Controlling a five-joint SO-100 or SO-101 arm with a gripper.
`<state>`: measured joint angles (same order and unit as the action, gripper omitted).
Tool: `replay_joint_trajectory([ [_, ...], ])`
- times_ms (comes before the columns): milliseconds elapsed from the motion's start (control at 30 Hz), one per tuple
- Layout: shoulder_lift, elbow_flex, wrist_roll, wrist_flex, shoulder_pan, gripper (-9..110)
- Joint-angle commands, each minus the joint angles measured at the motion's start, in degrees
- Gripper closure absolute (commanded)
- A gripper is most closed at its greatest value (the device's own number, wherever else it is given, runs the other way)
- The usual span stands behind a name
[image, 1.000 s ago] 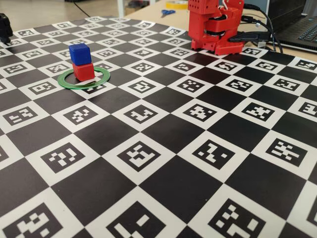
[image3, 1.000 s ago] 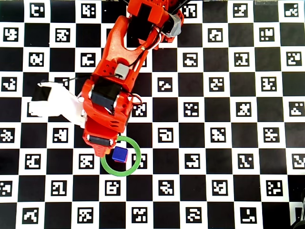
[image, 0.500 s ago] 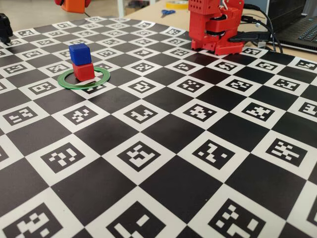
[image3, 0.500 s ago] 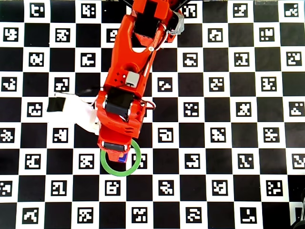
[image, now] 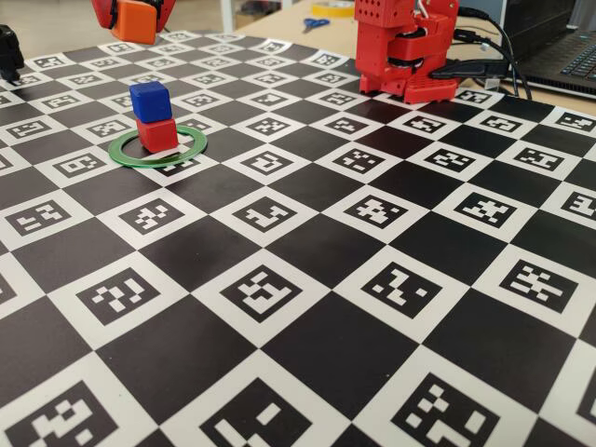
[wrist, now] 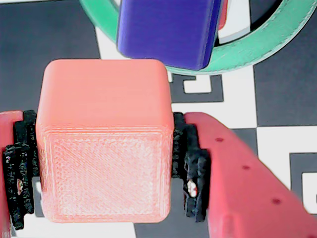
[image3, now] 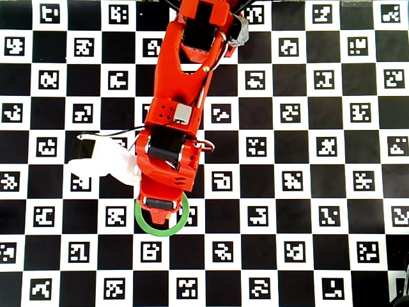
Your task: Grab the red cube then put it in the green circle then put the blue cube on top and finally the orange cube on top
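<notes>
In the fixed view the blue cube (image: 150, 100) sits on the red cube (image: 156, 133) inside the green circle (image: 156, 148). My gripper (image: 135, 19) hangs above and behind the stack, shut on the orange cube (image: 136, 22). In the wrist view the orange cube (wrist: 104, 144) fills the space between the black pads (wrist: 190, 158) of the gripper (wrist: 104, 168). The blue cube (wrist: 166, 32) and green circle (wrist: 257, 47) lie just beyond it, with a sliver of the red cube (wrist: 223, 15). In the overhead view the gripper (image3: 160, 211) covers the cubes, over the green circle (image3: 146, 225).
The arm's red base (image: 405, 47) stands at the back right of the checkerboard mat (image: 307, 279). Beyond the mat lie scissors (image: 315, 23), cables (image: 484, 65) and a laptop (image: 568, 47). A black object (image: 9, 51) stands at the left edge.
</notes>
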<state>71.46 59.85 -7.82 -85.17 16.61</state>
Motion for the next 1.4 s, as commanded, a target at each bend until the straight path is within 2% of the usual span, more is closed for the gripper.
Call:
replay_joint_trajectory([
  [0,2.72,-0.09,-0.18,1.05,0.0,91],
  [1367,-1.41,5.8,0.35,6.15,0.79,91],
])
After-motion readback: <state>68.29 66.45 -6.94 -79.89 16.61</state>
